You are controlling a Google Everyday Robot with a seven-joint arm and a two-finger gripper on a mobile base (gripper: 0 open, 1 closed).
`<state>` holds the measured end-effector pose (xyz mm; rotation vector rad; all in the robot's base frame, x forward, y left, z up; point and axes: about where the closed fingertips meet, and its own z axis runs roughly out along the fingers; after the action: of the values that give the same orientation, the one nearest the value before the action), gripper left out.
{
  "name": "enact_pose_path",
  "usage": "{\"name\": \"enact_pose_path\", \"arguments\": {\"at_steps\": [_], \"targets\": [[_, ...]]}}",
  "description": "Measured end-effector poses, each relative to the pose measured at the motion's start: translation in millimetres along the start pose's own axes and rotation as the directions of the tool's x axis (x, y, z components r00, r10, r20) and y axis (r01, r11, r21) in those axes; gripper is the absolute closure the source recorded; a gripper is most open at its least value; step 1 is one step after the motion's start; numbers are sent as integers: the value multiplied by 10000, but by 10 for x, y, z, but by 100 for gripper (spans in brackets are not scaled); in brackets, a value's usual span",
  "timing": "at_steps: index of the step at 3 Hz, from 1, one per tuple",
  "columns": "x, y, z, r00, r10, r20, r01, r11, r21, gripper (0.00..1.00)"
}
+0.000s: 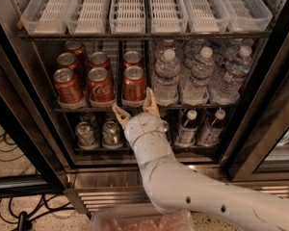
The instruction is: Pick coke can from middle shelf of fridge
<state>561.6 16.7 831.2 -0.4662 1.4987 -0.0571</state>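
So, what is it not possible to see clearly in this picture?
- Camera view: whether the open pincer, just below the front coke can at the middle shelf rail, touches that can.
- The silver cans on the bottom shelf: labels too dark to read; the arm hides what stands behind its wrist.
- The rear coke cans: mostly covered by the front ones.
- The clear tub: cut off by the bottom edge, contents blurred.

Middle shelf [67,109], coke cans [100,84], bottles [166,76] (gripper [133,100], jaws apart, at rail [207,106])
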Motion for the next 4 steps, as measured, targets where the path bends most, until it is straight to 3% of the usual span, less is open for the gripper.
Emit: {"name": "enact_pose_path", "arguments": {"at_steps": [4], "targets": [[-2,-176,361,9992,146,385,-177,9967,794,38]]}}
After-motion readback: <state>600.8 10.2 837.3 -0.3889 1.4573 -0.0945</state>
